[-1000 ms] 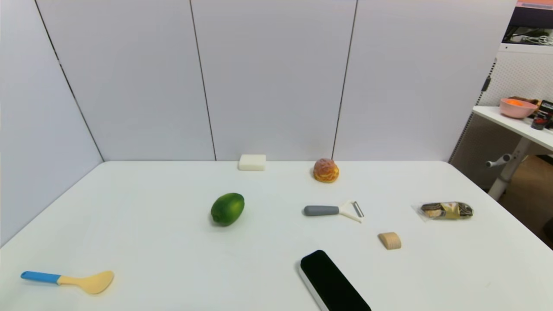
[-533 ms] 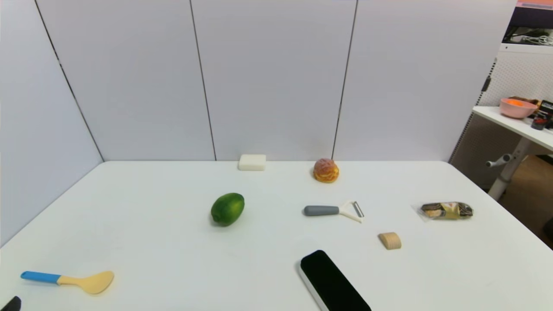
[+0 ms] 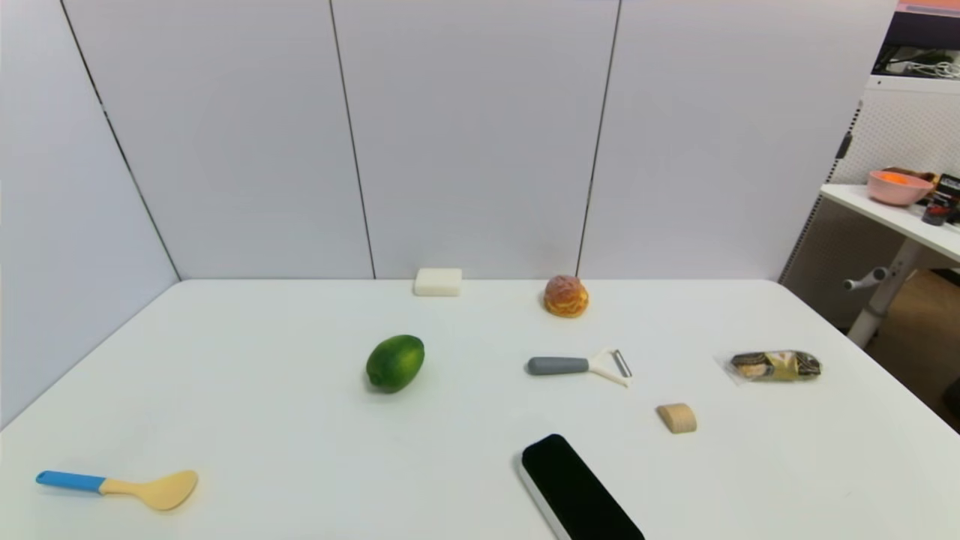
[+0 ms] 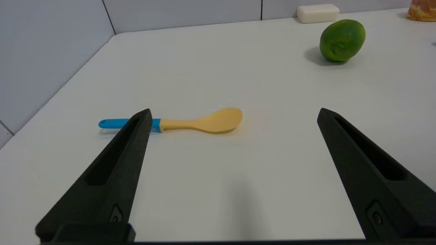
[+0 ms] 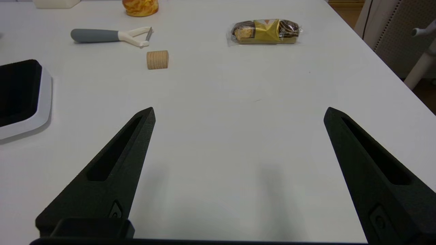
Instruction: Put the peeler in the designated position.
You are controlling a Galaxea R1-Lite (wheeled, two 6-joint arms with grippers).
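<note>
Peeler (image 3: 579, 366) first, since that was your target: it lay flat on the white table (image 3: 262, 420), right of centre, grey handle pointing toward the robot's left and the white forked head with its thin blade toward the right. You had nothing touching it. A small tan wooden block (image 3: 676, 418) sat near its head, closer to the robot and a little further right, apart from it. Behind the peeler, toward the back wall, you could see the cream puff (image 3: 565, 295), and the white bar of soap (image 3: 437, 282) further left against the wall. A green lime (image 3: 395, 362) rested well to the left of the handle. A wrapped snack pack (image 3: 775, 365) lay out to the right, well clear. The black pad with a white rim (image 3: 574, 491) lay at the near edge, in front of the peeler.

Your left gripper (image 4: 233, 114) hovered low over the near left part of the table, jaws spread wide with nothing between them; the blue-handled tan spatula (image 4: 177, 123) lay just past its fingertips. Your right gripper (image 5: 238, 112) hovered over bare table at the near right, jaws likewise wide apart and holding nothing, the peeler and wooden block well ahead of it. Neither arm showed in the head view.
</note>
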